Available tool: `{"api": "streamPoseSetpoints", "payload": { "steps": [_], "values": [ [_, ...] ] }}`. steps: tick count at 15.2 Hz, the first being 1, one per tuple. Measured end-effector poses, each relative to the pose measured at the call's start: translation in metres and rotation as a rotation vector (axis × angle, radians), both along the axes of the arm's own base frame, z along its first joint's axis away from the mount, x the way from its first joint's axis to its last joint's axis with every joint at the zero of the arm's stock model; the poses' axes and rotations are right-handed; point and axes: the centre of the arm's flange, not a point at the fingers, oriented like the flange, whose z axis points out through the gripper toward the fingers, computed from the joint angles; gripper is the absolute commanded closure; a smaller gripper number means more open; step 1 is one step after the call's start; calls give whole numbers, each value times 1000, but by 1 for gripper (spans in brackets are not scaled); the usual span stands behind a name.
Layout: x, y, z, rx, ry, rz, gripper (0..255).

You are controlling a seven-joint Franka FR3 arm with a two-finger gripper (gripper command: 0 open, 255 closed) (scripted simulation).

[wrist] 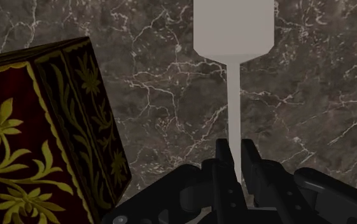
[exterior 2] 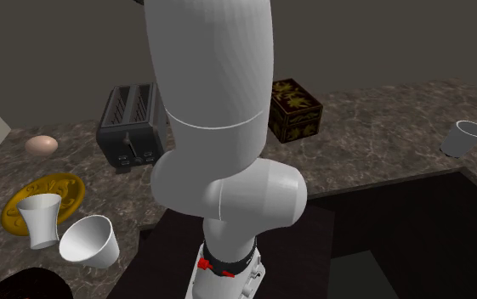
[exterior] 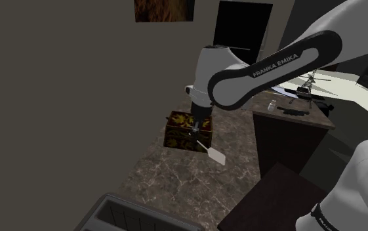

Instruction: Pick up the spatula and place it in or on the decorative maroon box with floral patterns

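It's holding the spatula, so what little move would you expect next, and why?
Probably carry it sideways over the maroon box: the pincer is shut on the spatula by its handle, the blade hangs over the marbled counter, and the box stands just beside it.

It was a home kitchen. A dark marble counter (exterior 2: 372, 136) carried a toaster (exterior 2: 130, 127), an egg (exterior 2: 41, 144), a white cup (exterior 2: 39, 219) and a yellow plate (exterior 2: 65, 188).
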Motion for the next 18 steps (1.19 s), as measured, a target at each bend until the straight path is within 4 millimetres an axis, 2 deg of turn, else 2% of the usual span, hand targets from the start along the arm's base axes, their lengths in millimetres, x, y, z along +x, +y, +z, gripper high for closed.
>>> {"api": "streamPoseSetpoints", "payload": {
  "steps": [18],
  "values": [
    [180,-148,7,-1,0,0,255]
  ]
}}
